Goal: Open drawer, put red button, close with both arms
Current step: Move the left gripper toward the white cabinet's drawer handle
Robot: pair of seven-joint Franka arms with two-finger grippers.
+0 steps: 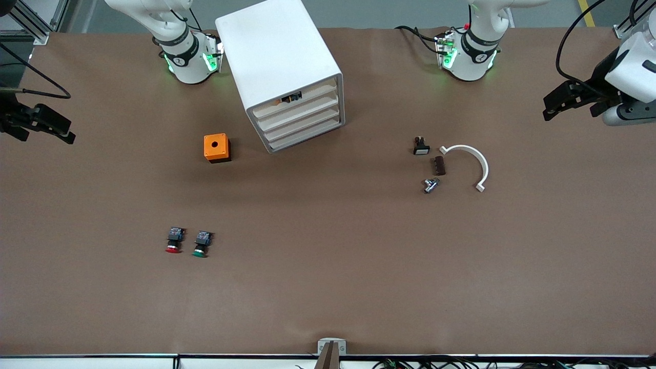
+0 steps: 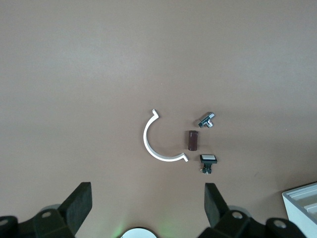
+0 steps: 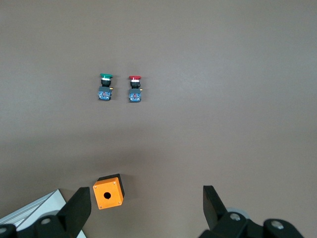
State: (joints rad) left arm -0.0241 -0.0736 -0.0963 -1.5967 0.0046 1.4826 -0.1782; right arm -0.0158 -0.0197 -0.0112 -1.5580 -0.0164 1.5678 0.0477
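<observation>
We are seeing the white cabinet [image 1: 279, 66] standing between the two arm bases, and its second drawer [image 1: 302, 110] is sitting pushed in. The red button [image 1: 174, 241] is lying on the table [image 1: 328, 266], touching nothing, just beside the green button [image 1: 202, 244] and nearer to the front camera than the orange box [image 1: 217, 147].

The left gripper [image 1: 561, 102] is hanging high over the table at the left arm's end with its jaws spread and empty. The right gripper [image 1: 43, 125] is waiting high over the table at the right arm's end, also released. Near the left arm's end, a white curved piece [image 1: 474, 159], a brown block [image 1: 439, 165], a metal fitting [image 1: 430, 185] and a small black switch [image 1: 421, 146] are lying close together.
</observation>
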